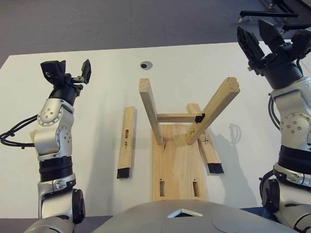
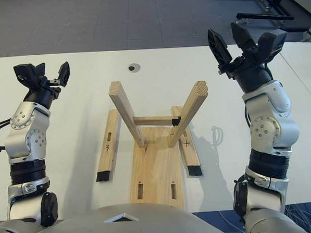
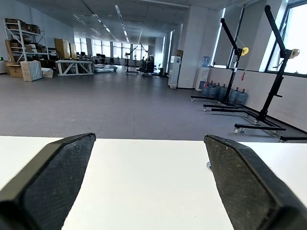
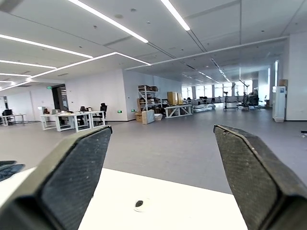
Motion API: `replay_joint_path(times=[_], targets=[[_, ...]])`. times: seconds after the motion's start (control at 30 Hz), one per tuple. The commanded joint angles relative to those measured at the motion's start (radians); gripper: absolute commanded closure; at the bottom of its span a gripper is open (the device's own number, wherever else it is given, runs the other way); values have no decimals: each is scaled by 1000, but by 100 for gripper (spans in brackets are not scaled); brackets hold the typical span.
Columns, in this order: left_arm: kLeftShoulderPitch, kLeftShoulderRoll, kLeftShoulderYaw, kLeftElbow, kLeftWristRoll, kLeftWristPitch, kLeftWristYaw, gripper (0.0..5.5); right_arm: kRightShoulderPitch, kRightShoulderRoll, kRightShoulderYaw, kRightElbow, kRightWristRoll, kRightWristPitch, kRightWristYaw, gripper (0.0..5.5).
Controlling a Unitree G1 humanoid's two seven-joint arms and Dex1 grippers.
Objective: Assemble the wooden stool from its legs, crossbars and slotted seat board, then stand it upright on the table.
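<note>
Your left tool [image 1: 68, 70] and right tool [image 1: 274, 41] both hang spread apart. Two legs [image 1: 151, 111] stand in the seat board [image 1: 174, 170].

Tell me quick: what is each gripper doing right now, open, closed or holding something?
Left gripper: open, holding nothing.
Right gripper: open, holding nothing.

Pale wood seat board [image 1: 176, 170]; black-tipped leg [image 1: 127, 149]; white table [image 1: 91, 83]; black jaws.
</note>
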Motion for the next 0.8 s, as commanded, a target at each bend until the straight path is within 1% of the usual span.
replay_joint_path(times=[0.03,0.13,0.23,0.37,0.43,0.57,0.8], targets=[[51,-3,18,1,68,-52,46,135,33,43,33,5,-91,-42,-59,158],[122,-3,27,-25,124,-102,75,135,64,75,61,-3,-183,-78,-120,158],[219,-11,39,-65,187,-192,105,135,120,111,101,-29,-332,-136,-219,158],[293,-34,54,-101,262,-260,176,135,149,140,113,-16,-455,-186,-311,158],[349,-59,62,-138,293,-254,217,135,159,151,119,-27,-460,-187,-312,158],[497,-148,104,-214,310,-178,301,135,174,153,105,-42,-444,-176,-305,158],[624,-182,200,-304,280,-80,319,135,229,157,97,-79,-428,-156,-293,158]])
